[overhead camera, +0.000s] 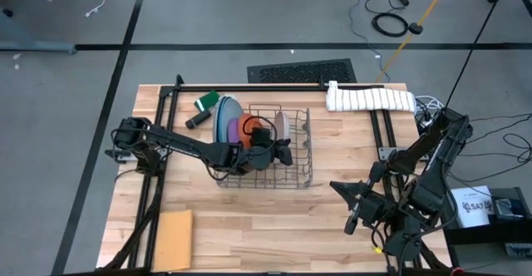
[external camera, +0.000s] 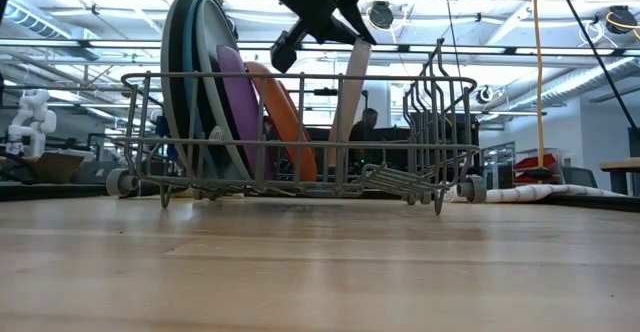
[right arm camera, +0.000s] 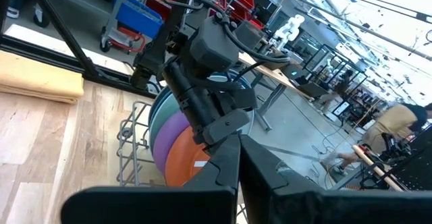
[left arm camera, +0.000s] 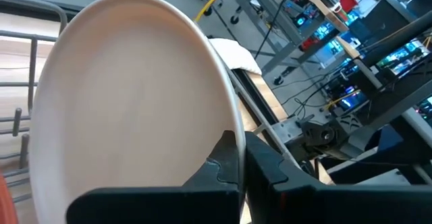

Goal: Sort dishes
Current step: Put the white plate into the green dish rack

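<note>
Between the pinched fingers of the left gripper (external camera: 345, 34), over the middle of the wire rack (overhead camera: 303, 164), stands the light grey plate (external camera: 350, 102), a smooth, round, matte plastic disc held by its upper rim and set on edge, its flat faces turned toward the rack's two ends and its lower edge down among the wires. In the left wrist view that plate (left arm camera: 128, 96) fills most of the picture as a pale, plain oval, with the two dark fingers (left arm camera: 226, 166) pressed on its rim. Just beside the gripper, toward the left arm's base, the other dishes stand upright in a row, parallel to it: the orange plate (external camera: 285, 112) nearest, then the purple plate (external camera: 238, 97), then the three larger discs, pale teal plate (external camera: 208, 62), bright blue plate (external camera: 190, 82) and grey-blue plate (external camera: 172, 72) outermost. The low view shows this order edge-on and the rack's thin grey metal wires with upright prongs; the high view also shows some of their faces at a slant. The right wrist view sees the orange (right arm camera: 185, 160) and purple (right arm camera: 172, 133) faces side-on under the left arm. The right gripper (overhead camera: 356, 216) hangs well apart, over bare wooden table (overhead camera: 249, 218), its fingers pressed together on nothing. A folded white towel (overhead camera: 370, 98) and a flat tan sheet (overhead camera: 173, 239) lie at opposite corners.
</note>
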Tool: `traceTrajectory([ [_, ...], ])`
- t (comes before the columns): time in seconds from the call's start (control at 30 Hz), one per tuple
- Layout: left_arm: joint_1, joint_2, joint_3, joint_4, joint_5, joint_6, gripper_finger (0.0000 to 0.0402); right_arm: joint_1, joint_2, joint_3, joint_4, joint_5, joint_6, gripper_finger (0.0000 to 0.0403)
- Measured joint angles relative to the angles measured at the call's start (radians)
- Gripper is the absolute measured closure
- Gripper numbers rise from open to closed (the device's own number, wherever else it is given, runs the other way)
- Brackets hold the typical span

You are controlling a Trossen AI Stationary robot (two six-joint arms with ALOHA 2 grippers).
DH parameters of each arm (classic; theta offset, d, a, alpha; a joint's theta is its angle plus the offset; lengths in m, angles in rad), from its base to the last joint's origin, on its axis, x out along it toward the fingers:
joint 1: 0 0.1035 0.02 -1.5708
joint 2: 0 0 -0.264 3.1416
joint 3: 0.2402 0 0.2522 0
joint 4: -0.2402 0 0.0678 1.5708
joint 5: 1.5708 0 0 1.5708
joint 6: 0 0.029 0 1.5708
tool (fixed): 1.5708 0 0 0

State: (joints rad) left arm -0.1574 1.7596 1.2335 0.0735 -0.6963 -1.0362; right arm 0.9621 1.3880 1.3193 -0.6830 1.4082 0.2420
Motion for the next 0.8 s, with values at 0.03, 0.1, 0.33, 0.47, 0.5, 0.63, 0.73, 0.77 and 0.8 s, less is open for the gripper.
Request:
traceTrajectory([
  [0.03, 0.000, 0.000, 0.000, -0.006, 0.000, 0.001, 0.0402, 0.000, 0.000, 0.000, 0.000, 0.000, 0.000, 0.0403],
  [0.1, 0.000, 0.000, 0.001, -0.024, -0.002, 0.001, 0.0401, 0.000, 0.000, 0.000, 0.000, 0.000, 0.000, 0.0403],
  [0.33, -0.003, -0.001, 0.001, -0.043, -0.015, 0.012, 0.0400, 0.000, 0.000, 0.000, 0.000, -0.025, 0.002, 0.0403],
  [0.47, -0.008, -0.001, 0.000, -0.054, -0.021, 0.029, 0.0374, 0.000, 0.000, 0.000, -0.001, -0.027, 0.003, 0.0403],
  [0.5, -0.010, 0.000, -0.001, -0.059, -0.020, 0.029, 0.0362, 0.000, 0.000, 0.000, -0.001, -0.027, 0.003, 0.0403],
  [0.63, -0.017, 0.003, -0.004, -0.072, -0.008, 0.029, 0.0309, 0.000, 0.000, 0.000, -0.001, -0.027, 0.003, 0.0403],
  [0.73, -0.018, 0.002, -0.005, -0.075, -0.009, 0.024, 0.0271, 0.000, 0.000, 0.000, -0.001, -0.027, 0.003, 0.0403],
  [0.77, -0.018, 0.002, -0.005, -0.073, -0.010, 0.023, 0.0262, 0.000, 0.000, 0.000, -0.001, -0.027, 0.003, 0.0403],
  [0.8, -0.018, 0.000, -0.005, -0.071, -0.014, 0.022, 0.0254, 0.000, 0.000, 0.000, -0.001, -0.027, 0.003, 0.0403],
])
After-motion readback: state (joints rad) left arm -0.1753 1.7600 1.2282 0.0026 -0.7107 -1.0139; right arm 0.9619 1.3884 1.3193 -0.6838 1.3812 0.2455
